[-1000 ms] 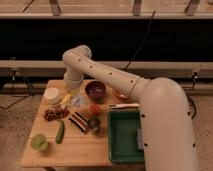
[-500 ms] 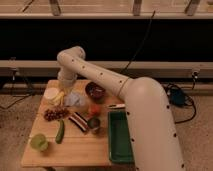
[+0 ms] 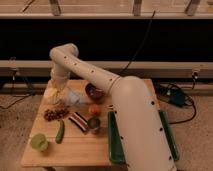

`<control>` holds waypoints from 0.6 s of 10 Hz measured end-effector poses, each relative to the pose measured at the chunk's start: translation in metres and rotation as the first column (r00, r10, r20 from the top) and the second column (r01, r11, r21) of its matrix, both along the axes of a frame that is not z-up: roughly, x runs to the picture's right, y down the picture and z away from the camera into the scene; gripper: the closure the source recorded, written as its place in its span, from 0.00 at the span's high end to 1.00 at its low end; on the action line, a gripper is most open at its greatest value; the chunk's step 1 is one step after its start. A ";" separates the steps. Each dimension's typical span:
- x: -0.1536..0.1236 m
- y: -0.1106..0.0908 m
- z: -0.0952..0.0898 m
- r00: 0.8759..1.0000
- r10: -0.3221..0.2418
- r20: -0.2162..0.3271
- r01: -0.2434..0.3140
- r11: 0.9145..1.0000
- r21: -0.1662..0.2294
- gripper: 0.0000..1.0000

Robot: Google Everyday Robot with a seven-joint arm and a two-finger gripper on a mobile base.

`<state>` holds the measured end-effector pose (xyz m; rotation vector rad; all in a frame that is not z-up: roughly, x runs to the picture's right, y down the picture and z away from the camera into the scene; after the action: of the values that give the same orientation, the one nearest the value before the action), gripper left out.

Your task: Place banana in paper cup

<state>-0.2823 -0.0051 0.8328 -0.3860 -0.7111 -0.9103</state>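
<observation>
The white paper cup (image 3: 49,96) stands at the table's back left corner. My gripper (image 3: 56,88) hangs down at a slant from the arm's wrist, right above the cup. The yellow banana (image 3: 53,92) shows at the gripper's tip, over the cup's mouth and partly hidden by the wrist. The gripper is shut on the banana. I cannot tell whether the banana's lower end touches the inside of the cup.
A dark bowl (image 3: 94,92), an orange-red fruit (image 3: 94,108), a small metal cup (image 3: 93,123), a striped packet (image 3: 78,121), a brown cluster (image 3: 55,114), a dark green cucumber (image 3: 60,131) and a light green cup (image 3: 39,142) share the wooden table (image 3: 75,150). A green tray (image 3: 114,142) lies at its right.
The arm has swung left. The gripper and the banana have moved from beside the dark bowl to above the paper cup.
</observation>
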 end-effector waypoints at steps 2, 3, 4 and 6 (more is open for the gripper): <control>-0.020 -0.004 0.005 1.000 -0.011 0.016 0.011 1.000 0.007 0.00; -0.025 -0.005 0.009 1.000 -0.013 0.017 0.013 1.000 0.011 0.01; -0.028 -0.006 0.012 1.000 -0.012 0.015 0.012 1.000 0.014 0.07; -0.033 -0.005 0.020 1.000 -0.011 0.012 0.011 1.000 0.016 0.27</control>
<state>-0.3150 -0.0106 0.8526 -0.3705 -0.7131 -0.9290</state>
